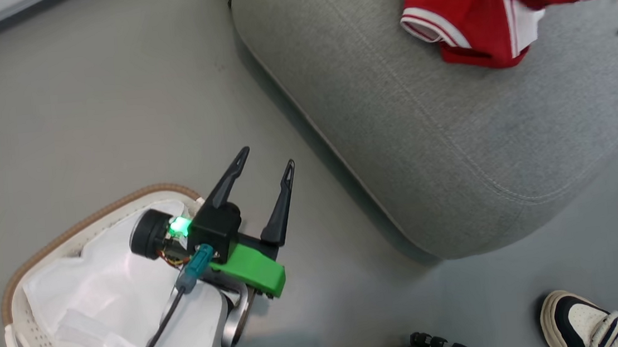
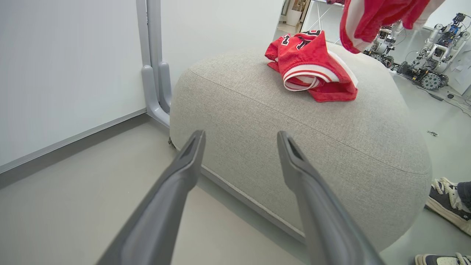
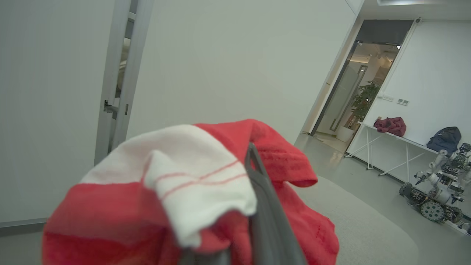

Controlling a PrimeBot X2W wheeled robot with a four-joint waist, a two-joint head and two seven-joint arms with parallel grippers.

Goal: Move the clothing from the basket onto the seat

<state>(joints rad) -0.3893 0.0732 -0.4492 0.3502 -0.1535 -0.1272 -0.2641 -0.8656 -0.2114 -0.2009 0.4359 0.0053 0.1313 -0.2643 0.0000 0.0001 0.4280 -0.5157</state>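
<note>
Grey floor, white walls, and the big grey seat [image 1: 452, 144] takes up most of the room here. One red jersey [image 1: 458, 20] lies crumpled near the seat's far edge. The second jersey [image 3: 110, 209] hangs bunched in the right gripper [image 3: 232, 169], fingers pinching it, up over that same far side. The left gripper [image 1: 266, 157] hovers empty, fingers spread, by the rim of the basket [image 1: 73, 232], where I see just the white liner [image 1: 90, 293]. My worry: the cloth wraps around a finger, so it could snag on release, or slide off the seat's rounded edge onto the floor.
</note>
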